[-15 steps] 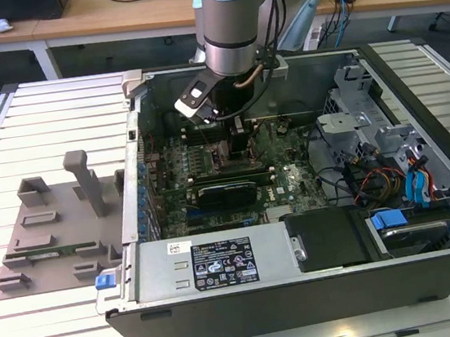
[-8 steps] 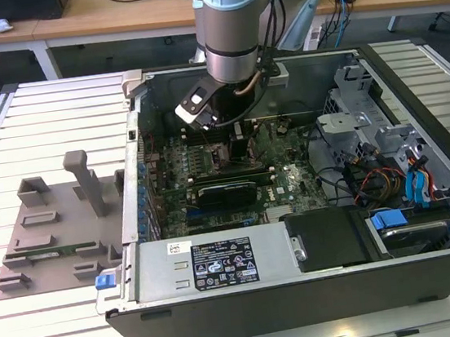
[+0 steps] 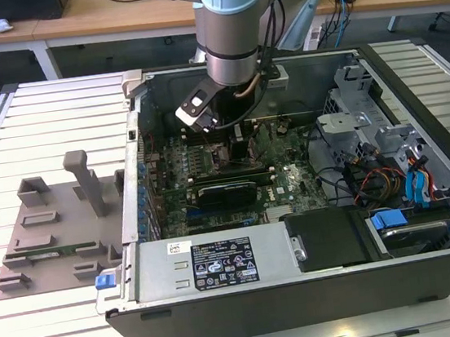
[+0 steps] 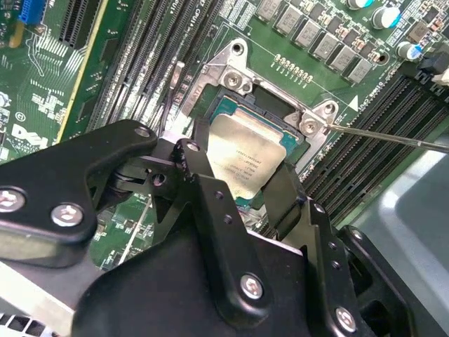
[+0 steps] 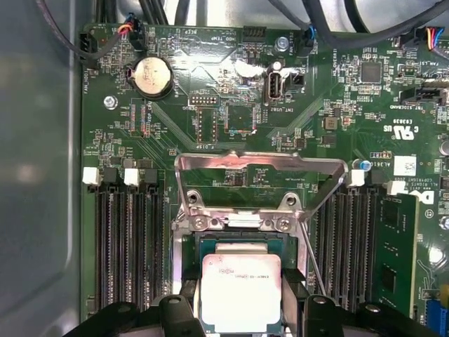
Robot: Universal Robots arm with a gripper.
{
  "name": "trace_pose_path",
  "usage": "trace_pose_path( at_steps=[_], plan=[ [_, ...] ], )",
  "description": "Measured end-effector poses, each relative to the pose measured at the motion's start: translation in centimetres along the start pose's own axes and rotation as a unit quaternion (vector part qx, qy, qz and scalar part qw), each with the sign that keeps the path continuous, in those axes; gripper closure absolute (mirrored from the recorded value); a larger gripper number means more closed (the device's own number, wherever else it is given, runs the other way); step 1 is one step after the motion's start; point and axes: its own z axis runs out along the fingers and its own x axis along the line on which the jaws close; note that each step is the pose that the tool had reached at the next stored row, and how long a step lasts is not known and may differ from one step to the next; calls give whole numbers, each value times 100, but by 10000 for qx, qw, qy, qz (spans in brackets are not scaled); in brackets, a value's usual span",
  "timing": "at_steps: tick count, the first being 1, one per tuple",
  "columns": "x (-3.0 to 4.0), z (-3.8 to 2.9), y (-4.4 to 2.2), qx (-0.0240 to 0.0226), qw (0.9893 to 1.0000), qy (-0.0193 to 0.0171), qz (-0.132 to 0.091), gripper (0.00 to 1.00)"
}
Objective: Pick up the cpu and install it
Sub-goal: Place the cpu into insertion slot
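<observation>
One part of the task is done, judging from the present state: the cpu (image 4: 249, 158) is picked up and has been brought to the socket (image 5: 238, 242) on the motherboard (image 5: 231, 84), inside the open computer case (image 3: 306, 290). The arm (image 3: 232, 28) reaches down into the case from above. The grey tray (image 3: 52, 231) stands outside the case, at the exterior view's left, well apart from the arm.

Position of the chip: in both wrist views the cpu lies flat, metal top up, over the socket recess. A strip of the socket's edge shows along one side. Whether the chip is fully seated or held just above the contacts cannot be determined.

Work not yet done: the retention frame (image 5: 259, 163) stands open, swung away from the socket, and the thin lever (image 4: 393, 137) is free and unlatched. The installation is therefore judged incomplete.

Fingers: the gripper (image 4: 238, 172) straddles the cpu. Its fingers (image 4: 207, 193) are closed to about the chip's width, one at each of two opposite edges, and appear to hold the chip by those edges. The first wrist view shows no gap between finger and chip. The memory slots (image 5: 119, 246) on either side of the socket are clear of the fingers.
</observation>
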Motion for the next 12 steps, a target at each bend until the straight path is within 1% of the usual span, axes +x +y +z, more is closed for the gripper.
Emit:
trace_pose_path(
  at_steps=[6, 7, 8, 12],
  plan=[
    [1, 6, 10, -1, 10000, 1, 0, 45],
    [0, 7, 11, -5, 10000, 1, -1, 44],
    [2, 9, 12, -4, 10000, 6, -1, 38],
    [-5, 6, 10, -1, 10000, 1, 0, 38]
  ],
)
